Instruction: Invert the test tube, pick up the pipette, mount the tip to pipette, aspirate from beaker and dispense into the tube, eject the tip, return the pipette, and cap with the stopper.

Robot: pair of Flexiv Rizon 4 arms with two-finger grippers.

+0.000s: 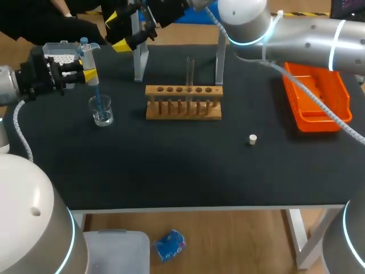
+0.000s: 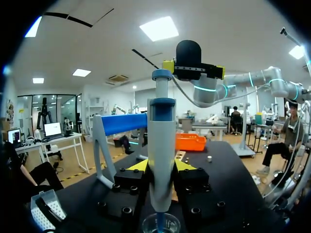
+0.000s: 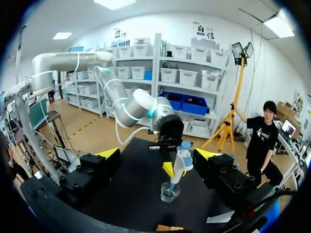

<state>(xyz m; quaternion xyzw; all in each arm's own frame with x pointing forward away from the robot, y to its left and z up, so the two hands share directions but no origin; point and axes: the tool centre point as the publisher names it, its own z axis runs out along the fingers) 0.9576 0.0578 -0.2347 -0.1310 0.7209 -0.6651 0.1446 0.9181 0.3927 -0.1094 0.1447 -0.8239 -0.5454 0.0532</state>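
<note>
**Left pincer pinching pipette over beaker; right pincer spread wide**

Left pincer (image 2: 161, 167): both yellow fingers are pressed on the pipette (image 2: 161, 131) barrel from 2 sides. The pipette is upright with its plunger end up. The blue tip (image 1: 97, 94) is mounted and its lower end sits inside the beaker (image 1: 102, 117). I can't tell whether it reaches the liquid. The beaker stands on the counter (image 1: 171, 171) toward the left side, directly under the left pincer.

Right pincer (image 1: 118, 33): its arm comes in from the right and crosses along the far edge. The pincer sits at the far left, above and behind the pipette. Its fingers are spread wide and touch nothing. In the right wrist view the pipette and beaker lie ahead of it, in line with the gap between its 2 fingers but well beyond them.

Test tube (image 1: 190, 71): upright in the wooden rack (image 1: 183, 109) at mid-counter, well apart from the beaker. I can't tell which end is up.

Stopper (image 1: 252, 139): small and white, on the counter right of the rack and nearer the front edge, touching nothing.

Other items:
- Orange bin (image 1: 316, 100) at the far right of the counter.
- Tip box (image 1: 59, 51) at the far left, behind the left pincer.
- 2 metal stand posts (image 1: 140, 60) just behind the rack.
</note>
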